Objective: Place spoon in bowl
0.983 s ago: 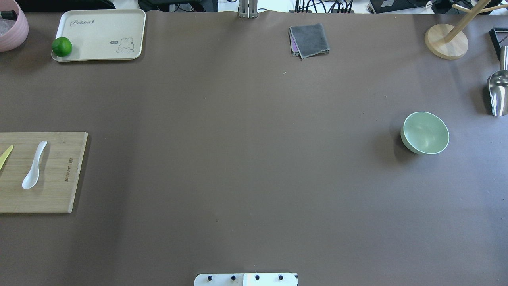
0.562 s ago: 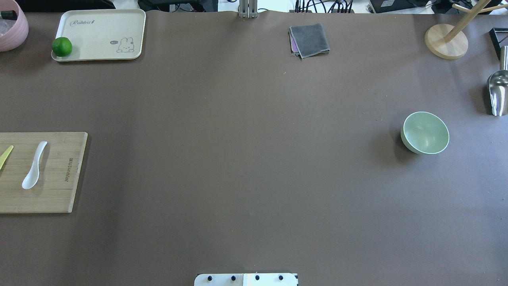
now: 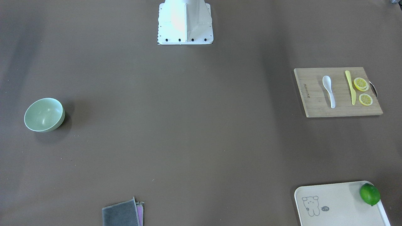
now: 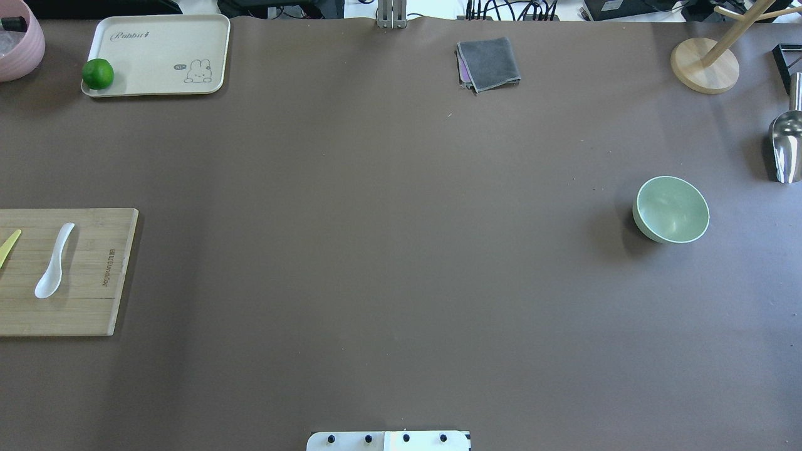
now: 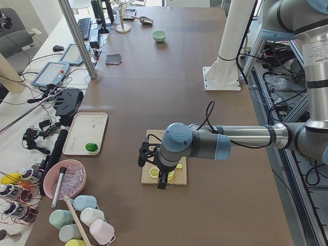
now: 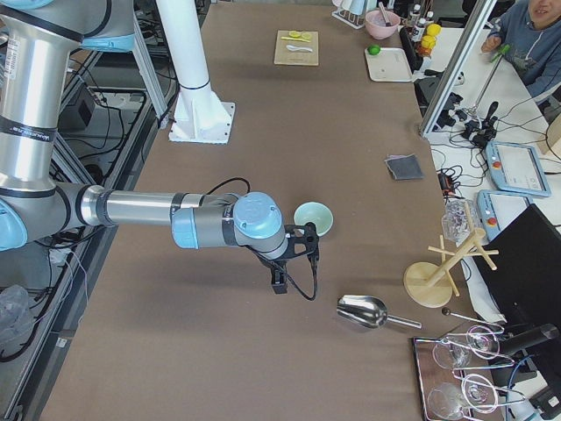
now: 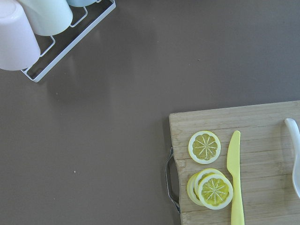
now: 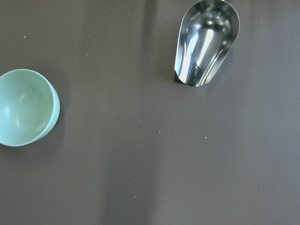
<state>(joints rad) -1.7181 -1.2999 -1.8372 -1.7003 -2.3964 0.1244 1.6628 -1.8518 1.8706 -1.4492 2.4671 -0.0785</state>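
- Front-facing: the spoon (image 3: 328,91) lies on the cutting board (image 3: 340,108) at right, beside a yellow knife (image 3: 350,87). The bowl (image 3: 44,114) sits far left.
- Overhead: the tray (image 4: 156,59), upper left, reads "Rabbit". The board's engraving is illegible.
- Side views: the left gripper (image 5: 164,180) and right gripper (image 6: 280,282) show, and their fingers stand wide open.
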